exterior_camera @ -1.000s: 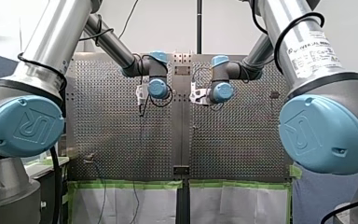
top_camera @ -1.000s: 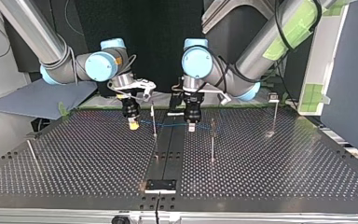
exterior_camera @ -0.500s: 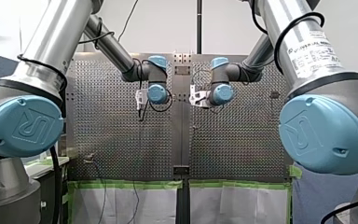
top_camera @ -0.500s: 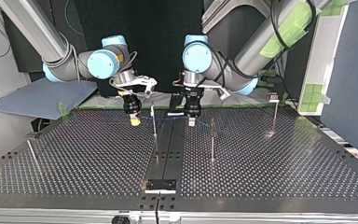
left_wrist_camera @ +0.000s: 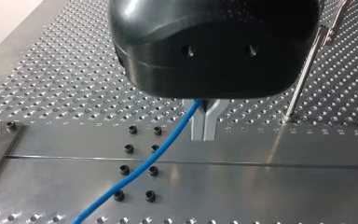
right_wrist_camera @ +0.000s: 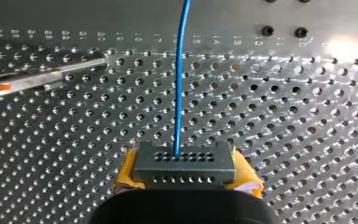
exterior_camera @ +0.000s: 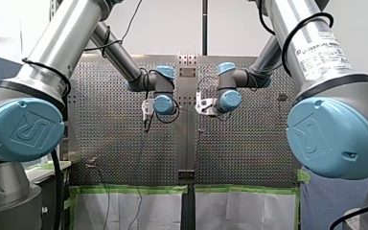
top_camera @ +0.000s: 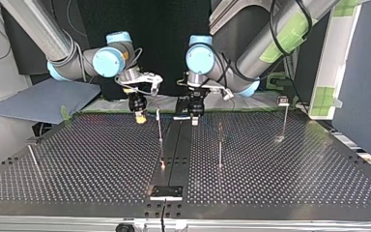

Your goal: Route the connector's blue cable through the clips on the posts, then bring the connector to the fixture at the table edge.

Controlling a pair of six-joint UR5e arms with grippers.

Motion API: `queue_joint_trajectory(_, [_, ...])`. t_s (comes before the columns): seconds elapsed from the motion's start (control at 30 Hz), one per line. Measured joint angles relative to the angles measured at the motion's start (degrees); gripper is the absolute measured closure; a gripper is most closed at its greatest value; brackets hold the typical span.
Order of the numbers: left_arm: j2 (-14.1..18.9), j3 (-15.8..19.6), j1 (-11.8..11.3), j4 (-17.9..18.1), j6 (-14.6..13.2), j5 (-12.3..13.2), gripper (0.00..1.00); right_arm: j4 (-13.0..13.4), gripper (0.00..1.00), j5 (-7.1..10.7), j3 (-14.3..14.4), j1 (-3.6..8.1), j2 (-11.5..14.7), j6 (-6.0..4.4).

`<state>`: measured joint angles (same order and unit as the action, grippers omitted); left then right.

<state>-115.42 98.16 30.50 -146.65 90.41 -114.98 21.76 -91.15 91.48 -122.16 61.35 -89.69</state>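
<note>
Both grippers drew back past the posts point(top_camera: 159, 126): my left gripper point(left_wrist_camera: 204, 122) pinches blue cable point(left_wrist_camera: 144, 164), my right gripper point(top_camera: 139, 117) clamps connector point(right_wrist_camera: 185, 169). Cable looks off them, so routing prob. not done.

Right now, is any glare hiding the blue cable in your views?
Right wrist view: one bright patch on the table, clear of the blue cable leaving the connector. Top view: a small glint on the centre strip; I cannot make the cable out there. Left wrist view: no glare, cable plain at my left tool.
</note>
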Motion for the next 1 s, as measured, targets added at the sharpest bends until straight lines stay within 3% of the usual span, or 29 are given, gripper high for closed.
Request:
queue_joint_trajectory(0.6, [-1.45, 1.64, 1.81, 0.84, -0.02, -0.78, 1.00, 2.86, 1.00, -0.92, 5.91, 0.93, 0.02, 0.67])
queue_joint_trajectory(1.0, [-1.90, 3.97, 2.36, 2.94, -0.11, -0.81, 1.00, 2.98, 1.00, -1.07, 7.01, 1.20, -0.03, 1.06])
